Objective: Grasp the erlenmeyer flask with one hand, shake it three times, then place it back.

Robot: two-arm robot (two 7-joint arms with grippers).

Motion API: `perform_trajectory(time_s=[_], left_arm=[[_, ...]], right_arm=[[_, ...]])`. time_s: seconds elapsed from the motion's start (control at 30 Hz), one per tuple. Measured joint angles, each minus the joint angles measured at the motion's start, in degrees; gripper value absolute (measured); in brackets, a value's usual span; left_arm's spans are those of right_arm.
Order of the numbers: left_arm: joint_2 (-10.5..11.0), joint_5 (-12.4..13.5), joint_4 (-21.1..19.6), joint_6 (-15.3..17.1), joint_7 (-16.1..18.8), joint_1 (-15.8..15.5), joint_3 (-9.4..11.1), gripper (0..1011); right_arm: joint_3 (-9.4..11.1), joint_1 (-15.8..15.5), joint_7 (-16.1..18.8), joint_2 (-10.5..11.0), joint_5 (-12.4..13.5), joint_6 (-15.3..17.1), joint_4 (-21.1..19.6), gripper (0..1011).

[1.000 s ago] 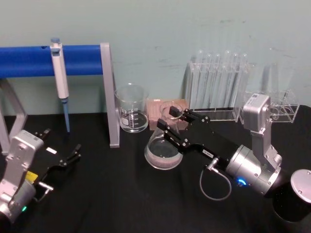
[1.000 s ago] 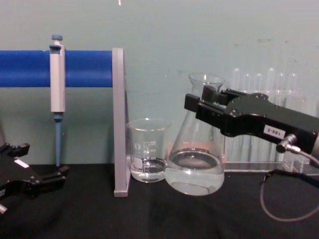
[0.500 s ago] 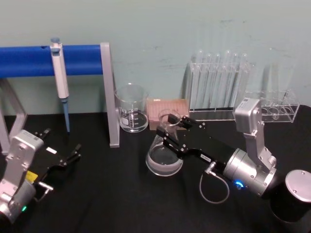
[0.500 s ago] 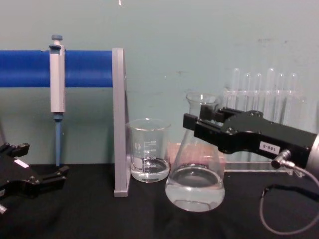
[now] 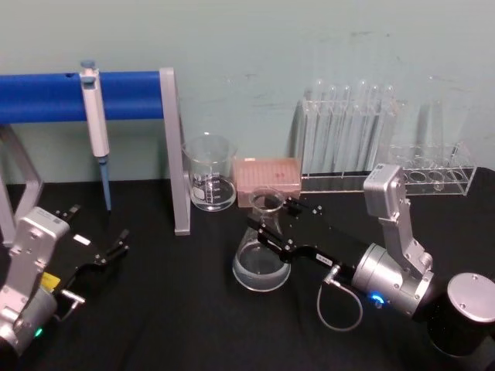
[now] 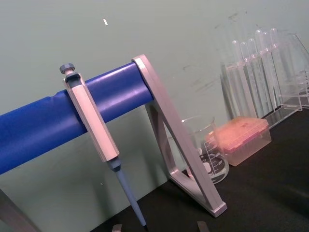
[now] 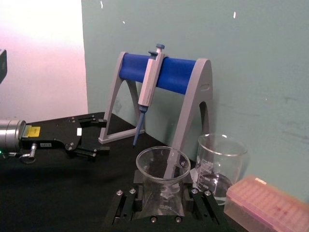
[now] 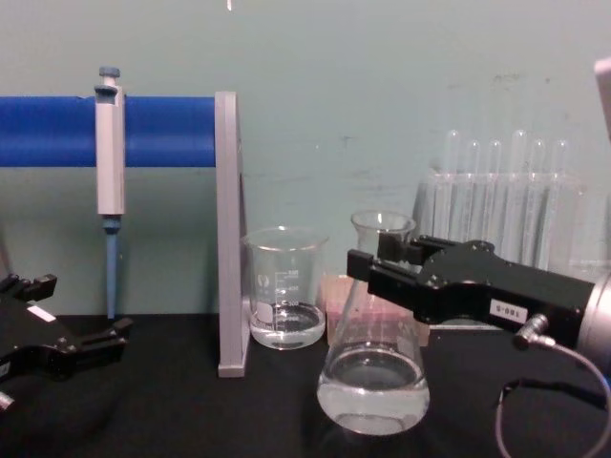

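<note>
- Fingers (image 5: 272,236) of the right black two-fingered gripper (image 5: 271,215) clamp the neck of the clear glass conical flask (image 5: 261,267).
- Flask upright at the middle of the black surface (image 5: 193,325), near the straight-walled glass beaker (image 5: 209,174).
- Parked far left: left black gripper (image 5: 94,229), fingers spread.

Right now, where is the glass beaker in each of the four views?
Head view: beaker back centre, right of the grey stand leg, behind the erlenmeyer flask held in the jaws of the right gripper; left gripper parked lower left.
Chest view: beaker between leg and flask.
Left wrist view: beaker between leg and pink box.
Right wrist view: beaker beyond the flask's mouth, by the leg.
Shared landmark: that stand leg.
</note>
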Motion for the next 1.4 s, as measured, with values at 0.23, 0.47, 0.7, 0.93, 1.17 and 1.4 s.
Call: perform_trajectory(time_s=[0.23,0.47,0.7,0.93,1.17,1.4], left_arm=[[0.0,0.0,0.0,0.0,0.0,0.0,0.0,1001],[0.0,0.0,0.0,0.0,0.0,0.0,0.0,1001],[0.0,0.0,0.0,0.0,0.0,0.0,0.0,1001],[0.0,0.0,0.0,0.0,0.0,0.0,0.0,1001],[0.0,0.0,0.0,0.0,0.0,0.0,0.0,1001],[0.0,0.0,0.0,0.0,0.0,0.0,0.0,1001]], right_arm=[[-0.4,0.3,0.4,-0.3,-0.3,-0.4,1.2,450],[-1.1,0.9,0.9,-0.8,-1.0,-0.9,3.2,450],[-1.5,1.5,1.6,-1.3,-1.0,-1.0,4.8,450],[-1.8,1.9,2.2,-1.6,-0.9,-1.1,5.9,450],[-2.0,2.2,2.3,-1.8,-0.9,-1.0,6.4,450],[-2.3,2.4,2.5,-1.8,-1.0,-0.8,6.8,450]])
